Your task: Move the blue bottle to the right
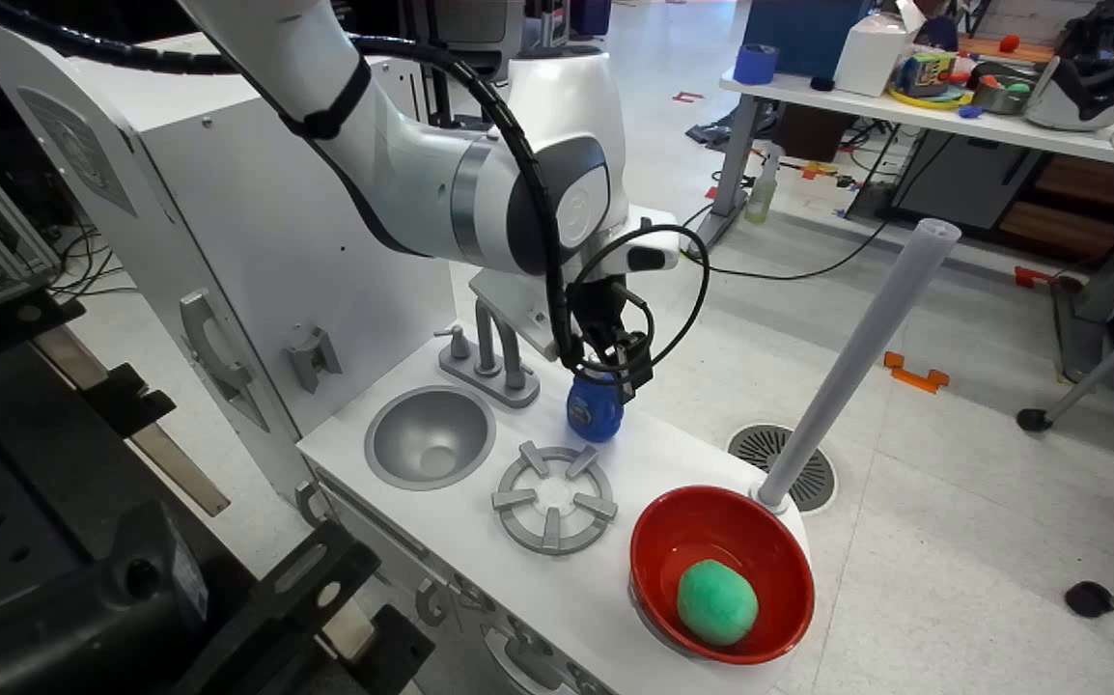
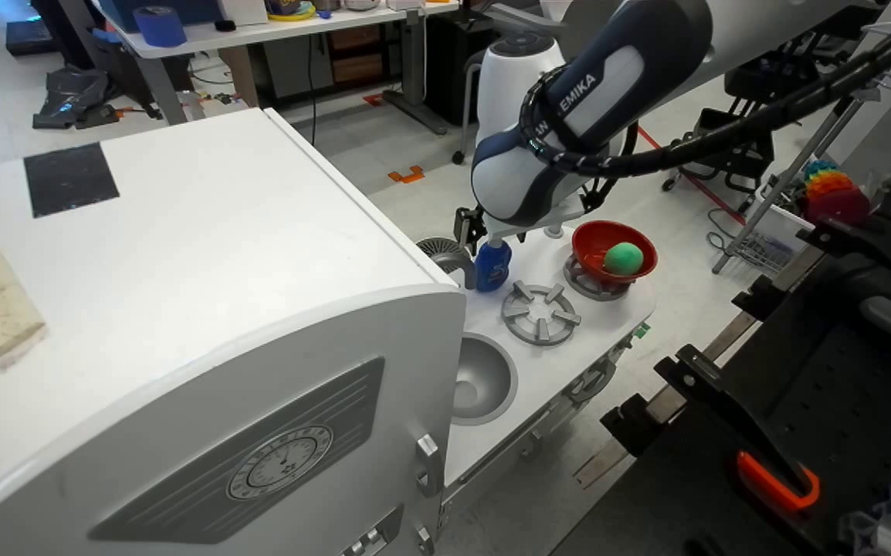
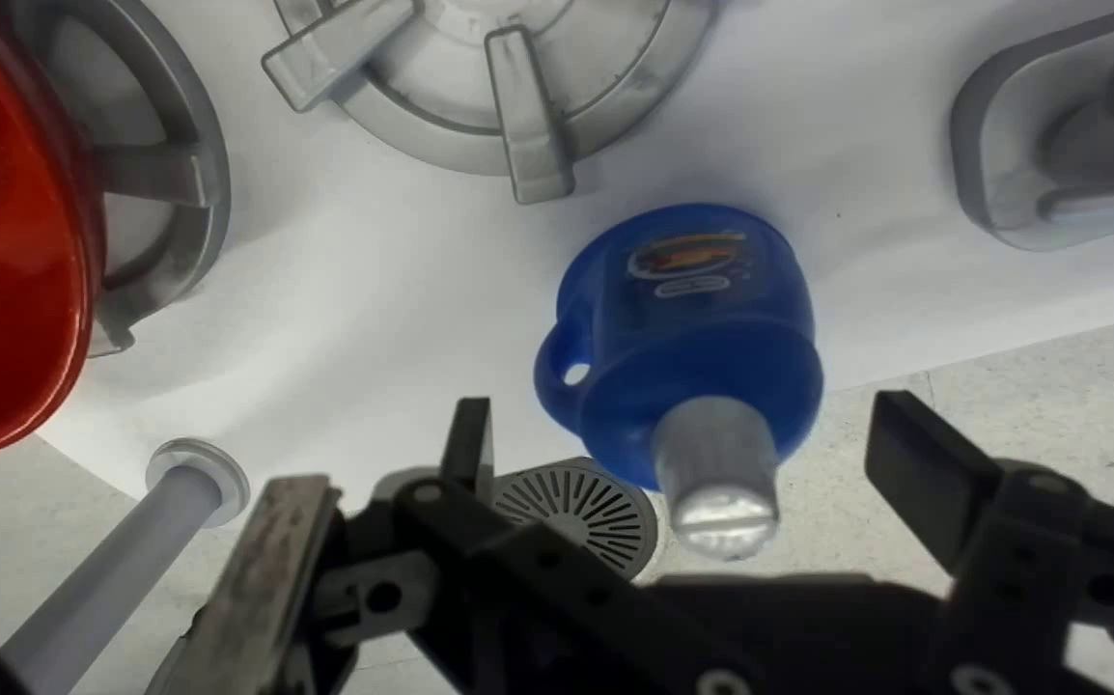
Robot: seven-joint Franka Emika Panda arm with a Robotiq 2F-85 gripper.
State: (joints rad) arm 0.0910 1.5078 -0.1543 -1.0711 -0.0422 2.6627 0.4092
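My gripper (image 3: 681,434) is at the blue bottle (image 1: 596,410), its fingers (image 3: 466,439) spread well apart, one on either side of the pale cap (image 3: 719,478); in the wrist view I see a gap on both sides, so I have no hold on it. The bottle stands upright on the white counter (image 1: 658,454), just beside the bare burner (image 1: 553,526) and apart from it. Its label (image 3: 687,265) faces that burner: an orange and yellow patch in a pale outline, with a smaller pale outline next to it. There may be lettering there, but it is too small for me to make out. The bottle's handle loop (image 3: 557,376) points to the side of the bare burner where the red bowl (image 1: 702,526) sits over a second burner (image 3: 156,174), a green ball (image 1: 717,603) inside it. On the bare burner's opposite side are the round sink (image 1: 427,434) and the faucet (image 1: 509,357). Well apart from the bare burner, beside the bowl, a pale post (image 1: 861,357) rises at the counter's edge. Farther from the bare burner than the sink, the white cabinet (image 2: 206,216) carries a dial (image 2: 281,462) ringed with figures too small to read. On my arm (image 1: 412,174), in an exterior view, I can read the lettering (image 2: 579,94) "EMIKA", with "AN" ahead of it, partly covered.
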